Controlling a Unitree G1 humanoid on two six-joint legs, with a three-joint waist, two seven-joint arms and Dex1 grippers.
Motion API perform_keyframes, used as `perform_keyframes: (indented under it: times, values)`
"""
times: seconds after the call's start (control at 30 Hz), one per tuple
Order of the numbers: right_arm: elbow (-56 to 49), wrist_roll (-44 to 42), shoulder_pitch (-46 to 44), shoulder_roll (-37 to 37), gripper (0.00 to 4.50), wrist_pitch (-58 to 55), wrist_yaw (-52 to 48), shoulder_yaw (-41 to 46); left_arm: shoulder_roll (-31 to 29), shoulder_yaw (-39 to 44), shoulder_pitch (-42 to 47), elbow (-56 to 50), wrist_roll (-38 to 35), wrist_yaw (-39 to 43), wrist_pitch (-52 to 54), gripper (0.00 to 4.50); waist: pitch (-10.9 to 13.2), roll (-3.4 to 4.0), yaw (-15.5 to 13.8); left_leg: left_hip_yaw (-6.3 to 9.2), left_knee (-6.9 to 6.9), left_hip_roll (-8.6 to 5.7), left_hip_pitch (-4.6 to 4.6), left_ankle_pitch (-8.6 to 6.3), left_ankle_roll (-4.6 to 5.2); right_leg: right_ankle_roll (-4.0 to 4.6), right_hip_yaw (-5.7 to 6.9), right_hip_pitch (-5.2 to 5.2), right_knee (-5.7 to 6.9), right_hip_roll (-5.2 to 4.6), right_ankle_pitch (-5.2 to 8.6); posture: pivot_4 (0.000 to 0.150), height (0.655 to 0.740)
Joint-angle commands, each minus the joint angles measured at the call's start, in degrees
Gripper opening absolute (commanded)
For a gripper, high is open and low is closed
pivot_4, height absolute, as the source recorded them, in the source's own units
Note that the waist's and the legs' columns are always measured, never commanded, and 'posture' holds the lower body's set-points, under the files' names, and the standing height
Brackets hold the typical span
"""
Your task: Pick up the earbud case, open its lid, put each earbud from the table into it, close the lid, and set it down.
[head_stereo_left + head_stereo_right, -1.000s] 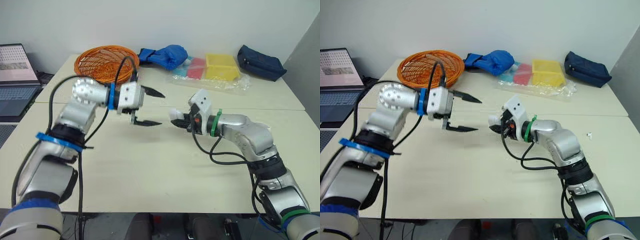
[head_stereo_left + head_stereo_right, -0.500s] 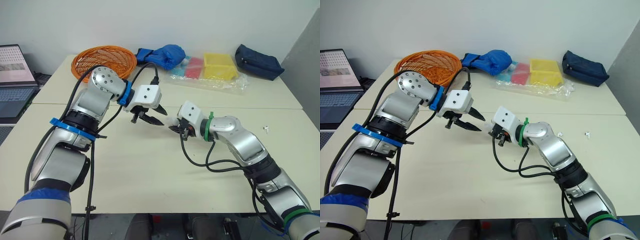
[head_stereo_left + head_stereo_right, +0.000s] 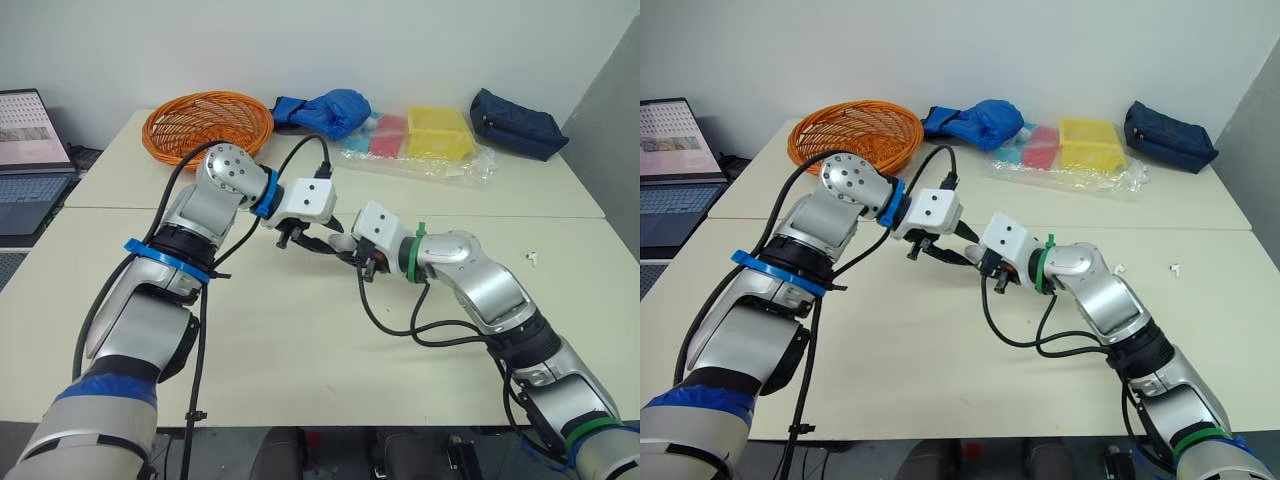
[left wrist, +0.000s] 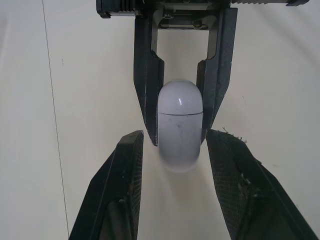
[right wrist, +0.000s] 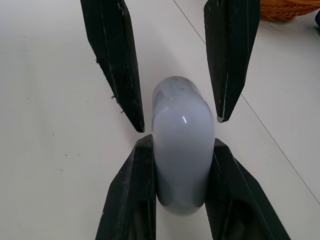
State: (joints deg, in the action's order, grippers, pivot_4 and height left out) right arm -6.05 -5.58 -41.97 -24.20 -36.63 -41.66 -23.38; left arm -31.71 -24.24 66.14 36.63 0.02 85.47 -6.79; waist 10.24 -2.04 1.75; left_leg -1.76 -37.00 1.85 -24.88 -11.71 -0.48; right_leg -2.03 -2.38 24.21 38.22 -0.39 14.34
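Two pale tables point(image 3: 300, 340) underneath, orange basket point(image 3: 205, 122) at far left corner. Above tables' middle, right gripper point(image 5: 180, 141) clenched on one end of white earbud case point(image 4: 180, 125), lid shut. Left gripper point(image 4: 175, 135) part open, fingers point(image 4: 127, 170) flanking case's other end, just beside it. Small white earbud point(image 3: 533, 257) lying well apart toward right edge.

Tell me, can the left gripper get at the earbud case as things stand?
Probably yes: the open fingers of the left gripper flank the free end of the earbud case, nothing between, while the right gripper clamps the other end.
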Motion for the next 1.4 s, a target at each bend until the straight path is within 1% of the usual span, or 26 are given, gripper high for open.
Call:
perform_keyframes:
  times: [0.03, 0.17, 0.27, 0.33, 0.37, 0.73, 0.8, 0.83, 0.9, 1.07, 1.1, 1.27, 1.33, 1.4]
  values:
    - [-2.6, 0.6, -1.1, 0.2, 0.84, 0.4, -0.1, 1.3, 0.2, 2.5, 2.2, 0.0, 0.4, -0.8, -0.7, 2.01, 0.0, 0.00, 0.0, 0.00, 0.00, 0.00, 0.00, 0.00, 0.00, 0.00, 0.00, 0.00, 0.00, 0.00, 0.00, 0.150, 0.7400]
    - [-2.5, 0.8, -1.2, 0.5, 0.84, 0.5, -0.1, 1.3, 0.6, 2.8, 2.1, -0.3, 0.4, -0.6, -0.4, 2.01, 0.0, 0.00, 0.0, 0.01, 0.00, 0.00, 0.00, 0.00, 0.00, 0.00, 0.01, 0.00, 0.02, 0.00, 0.00, 0.150, 0.7400]
    - [-1.8, 0.7, -1.6, 0.8, 0.84, 0.5, -0.1, 1.7, 0.7, 2.9, 1.4, -1.4, 0.1, 0.2, 0.2, 1.49, 0.0, 0.00, 0.0, 0.01, -0.01, 0.00, 0.00, 0.00, 0.00, 0.01, 0.01, 0.00, 0.04, 0.00, -0.01, 0.150, 0.7400]
    - [-1.6, 0.5, -1.8, 1.0, 0.84, 0.3, 0.0, 2.0, 0.6, 2.8, 1.1, -2.0, 0.3, 0.4, 0.6, 0.84, 0.0, 0.00, 0.0, 0.00, -0.03, 0.00, 0.00, 0.00, 0.00, 0.04, 0.00, 0.01, 0.07, 0.00, -0.02, 0.150, 0.7400]
    - [-1.5, 0.5, -1.9, 1.1, 0.84, 0.3, 0.0, 2.2, 0.5, 2.8, 1.0, -2.1, 0.4, 0.5, 0.7, 0.73, 0.0, 0.00, 0.0, 0.01, -0.03, 0.00, 0.00, 0.00, 0.00, 0.08, 0.00, 0.01, 0.07, 0.00, -0.05, 0.150, 0.7400]
    - [-1.3, 1.1, -1.9, 0.6, 0.84, 1.2, -0.8, 2.1, 0.8, 3.5, 0.1, -3.1, 0.8, -0.3, 1.3, 0.73, 0.0, 0.00, 0.0, 0.02, -0.19, -0.03, 0.08, 0.01, 0.00, 0.02, -0.02, 0.11, 0.61, 0.00, 0.07, 0.150, 0.7400]
    - [-1.4, 1.1, -1.6, 0.2, 1.56, 1.5, -1.5, 2.2, 0.7, 3.7, -0.3, -3.7, 0.5, -0.3, 2.0, 0.73, 0.0, 0.00, 0.0, 0.03, -0.21, -0.03, 0.08, 0.01, -0.01, 0.01, -0.02, 0.11, 0.63, 0.00, 0.08, 0.150, 0.7400]
    - [-1.4, 1.1, -1.6, 0.0, 1.83, 1.5, -1.8, 2.3, 0.8, 3.9, -0.4, -3.9, 0.4, -0.4, 2.5, 0.73, 0.0, 0.00, 0.0, 0.02, -0.22, -0.03, 0.08, 0.01, -0.01, 0.01, -0.02, 0.11, 0.64, 0.00, 0.08, 0.150, 0.7400]
    - [-1.4, 1.0, -1.5, -0.3, 2.51, 1.6, -2.1, 2.6, 0.8, 4.1, -0.5, -4.2, 0.3, -0.5, 3.0, 0.73, 0.0, 0.00, 0.0, 0.03, -0.23, -0.03, 0.08, 0.01, -0.01, 0.02, -0.03, 0.11, 0.64, 0.00, 0.07, 0.150, 0.7400]
    - [-3.2, -0.1, -1.6, -2.6, 4.37, 0.9, -4.2, 4.7, 0.2, 4.5, -0.8, -3.9, 0.2, -0.4, 3.3, 0.73, 0.0, 0.00, 0.0, 0.02, -0.24, -0.03, 0.08, 0.01, -0.01, 0.03, -0.03, 0.11, 0.64, 0.00, 0.06, 0.150, 0.7400]
    - [-3.5, -0.3, -1.6, -3.0, 4.47, 0.7, -4.6, 4.9, 0.1, 4.5, -0.9, -3.8, 0.2, -0.4, 3.3, 0.73, 0.0, 0.00, 0.0, 0.02, -0.24, -0.03, 0.08, 0.01, -0.01, 0.03, -0.03, 0.11, 0.64, 0.00, 0.07, 0.150, 0.7400]
    - [-6.1, -1.6, -0.4, -4.9, 4.47, -0.1, -5.5, 6.9, 0.2, 5.7, -1.6, -4.1, -0.6, -1.1, 5.6, 0.73, 0.0, 0.00, 0.0, 0.03, -0.24, -0.02, 0.09, 0.01, -0.01, 0.03, -0.03, 0.12, 0.65, 0.01, 0.07, 0.150, 0.7400]
    - [-8.3, -2.7, 1.2, -5.7, 4.47, -0.5, -5.0, 9.1, 0.7, 8.3, -2.7, -4.1, -3.3, -1.9, 9.8, 0.73, 0.0, 0.00, 0.0, 0.03, -0.23, -0.01, 0.09, 0.01, -0.01, 0.03, -0.03, 0.13, 0.66, 0.01, 0.07, 0.150, 0.7400]
    - [-10.4, -4.3, 3.2, -6.4, 4.47, -2.3, -4.0, 12.2, 2.2, 14.0, -5.3, -5.9, -10.4, -3.7, 20.4, 0.73, 0.0, 0.00, 0.0, 0.04, -0.23, -0.01, 0.08, 0.01, 0.00, 0.00, -0.04, 0.12, 0.65, 0.01, 0.09, 0.150, 0.7400]
